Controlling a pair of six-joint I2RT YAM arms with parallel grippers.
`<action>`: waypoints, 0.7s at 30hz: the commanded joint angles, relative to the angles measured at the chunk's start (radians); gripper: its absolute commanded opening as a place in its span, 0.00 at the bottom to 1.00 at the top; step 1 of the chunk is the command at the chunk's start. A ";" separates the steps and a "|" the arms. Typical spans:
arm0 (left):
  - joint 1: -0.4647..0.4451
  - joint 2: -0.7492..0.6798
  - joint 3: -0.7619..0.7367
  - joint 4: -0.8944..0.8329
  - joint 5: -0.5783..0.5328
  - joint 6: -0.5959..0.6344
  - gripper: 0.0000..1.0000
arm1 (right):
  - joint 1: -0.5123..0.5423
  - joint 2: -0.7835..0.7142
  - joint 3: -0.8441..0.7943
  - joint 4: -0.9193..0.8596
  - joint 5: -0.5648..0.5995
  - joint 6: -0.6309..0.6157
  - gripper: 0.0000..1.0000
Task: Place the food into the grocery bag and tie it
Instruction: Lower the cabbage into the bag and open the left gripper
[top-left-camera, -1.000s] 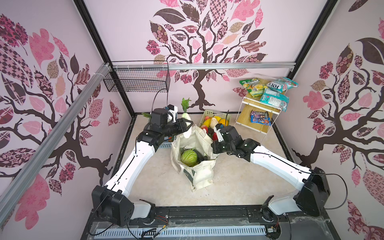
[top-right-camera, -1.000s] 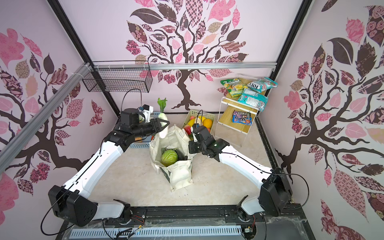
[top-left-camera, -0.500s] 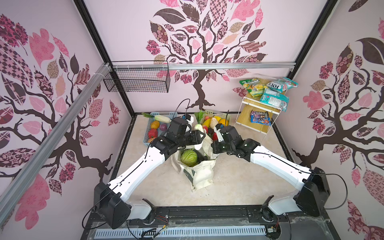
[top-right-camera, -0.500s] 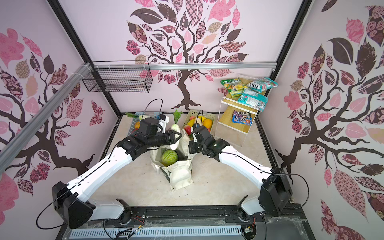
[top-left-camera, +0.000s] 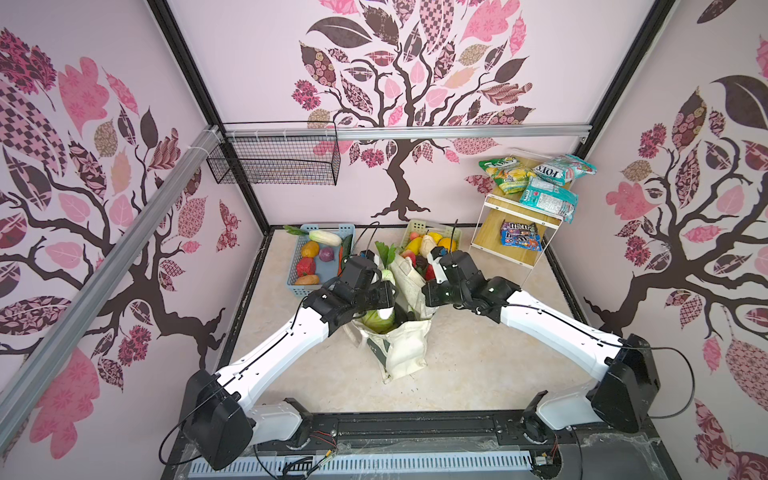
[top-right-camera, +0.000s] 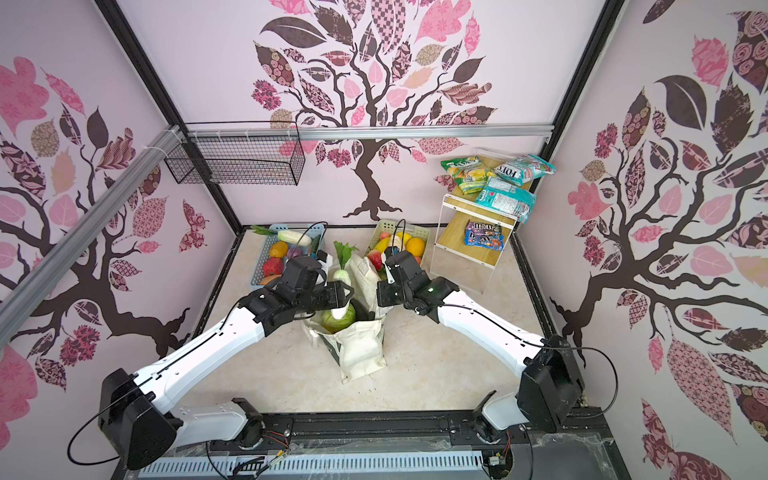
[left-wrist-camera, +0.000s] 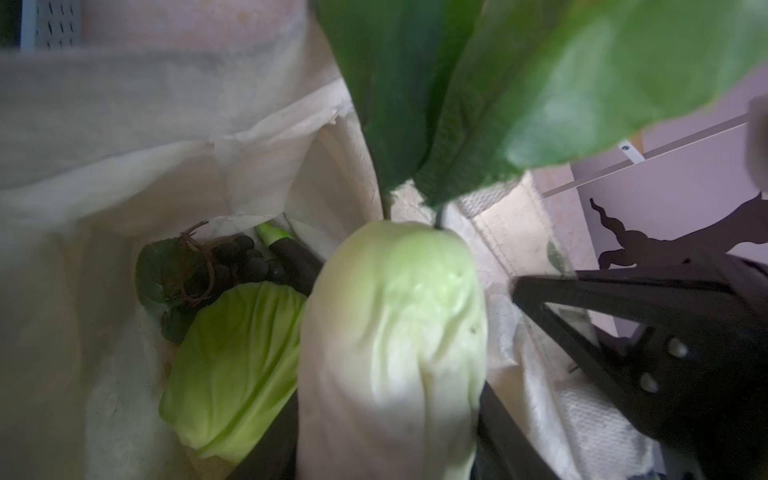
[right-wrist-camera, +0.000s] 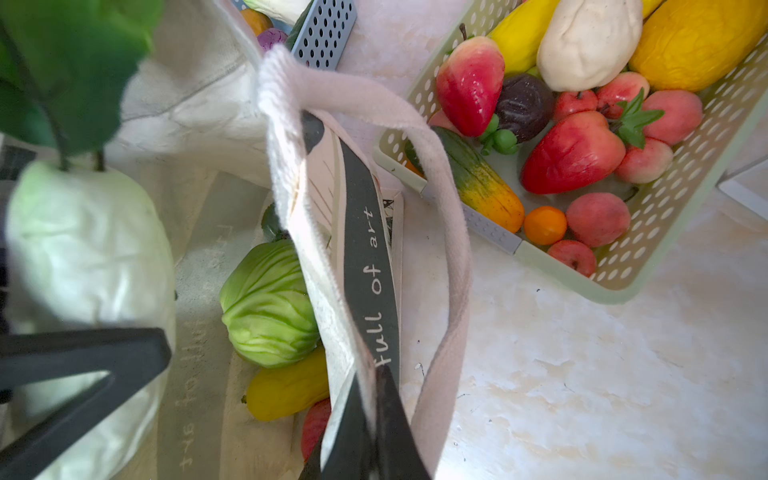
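The white radish (top-left-camera: 386, 276) hangs over the open mouth of the grocery bag (top-left-camera: 405, 345), grasped around its body by the left gripper (top-left-camera: 384, 297). Inside the bag lie a green cabbage (right-wrist-camera: 268, 307), a dark grape bunch (left-wrist-camera: 245, 262) and a yellow banana (right-wrist-camera: 286, 390). The right gripper (right-wrist-camera: 365, 386) is clamped on the bag's rim beside a loop handle (right-wrist-camera: 449, 208). Behind the bag sit a blue basket (top-left-camera: 328, 227) and a pale-green basket (top-left-camera: 432, 226).

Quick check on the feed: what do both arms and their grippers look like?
Both the left arm and right arm have white link shells, black joint housings and thin black cables looping off them. The left gripper and right gripper are black with tapered fingers.
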 joint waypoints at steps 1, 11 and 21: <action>-0.006 -0.002 -0.047 0.013 -0.037 -0.011 0.50 | -0.002 0.023 0.056 -0.005 0.003 -0.001 0.00; -0.015 0.054 -0.093 0.024 -0.058 -0.016 0.51 | -0.003 0.029 0.058 -0.006 0.003 -0.004 0.00; -0.030 0.120 -0.118 0.027 -0.066 -0.026 0.56 | -0.003 0.035 0.057 0.001 0.002 -0.004 0.00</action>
